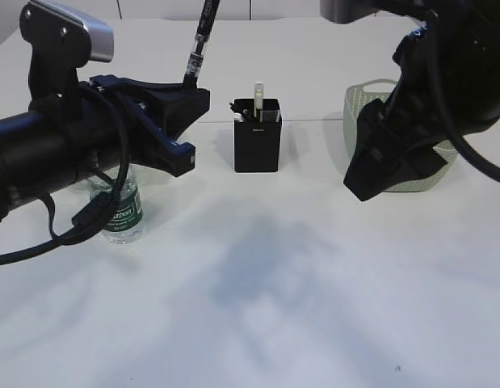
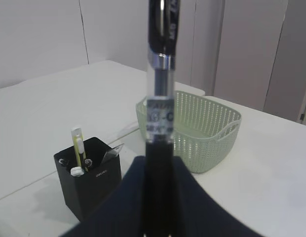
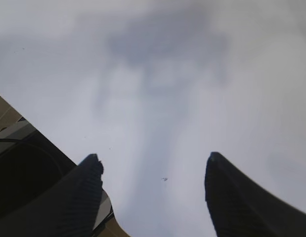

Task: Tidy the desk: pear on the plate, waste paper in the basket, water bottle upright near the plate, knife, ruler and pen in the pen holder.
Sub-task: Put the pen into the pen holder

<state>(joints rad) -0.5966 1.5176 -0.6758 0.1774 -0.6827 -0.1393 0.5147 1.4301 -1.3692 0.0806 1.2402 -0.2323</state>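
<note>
My left gripper (image 1: pixel 193 90) is shut on the pen (image 1: pixel 199 44), a black and clear pen held upright above the desk (image 1: pixel 274 275). In the left wrist view the pen (image 2: pixel 160 98) rises from between the closed jaws of the left gripper (image 2: pixel 159 165). The black pen holder (image 1: pixel 258 137) stands to its right with a white-tipped knife (image 1: pixel 258 90) in it. The left wrist view shows the pen holder (image 2: pixel 88 185) with the yellow-white knife (image 2: pixel 77 148) and the clear ruler (image 2: pixel 111 152) inside. The water bottle (image 1: pixel 124 212) stands upright under the left arm. My right gripper (image 3: pixel 153 163) hangs open and empty over bare desk (image 3: pixel 157 74). Pear, plate and waste paper are out of view.
The sage-green basket (image 1: pixel 364 101) sits at the back right, partly hidden by the right gripper (image 1: pixel 364 182) and its arm. From the left wrist the basket (image 2: pixel 202 128) shows behind the pen; I cannot see into it. A seam runs across the far desk.
</note>
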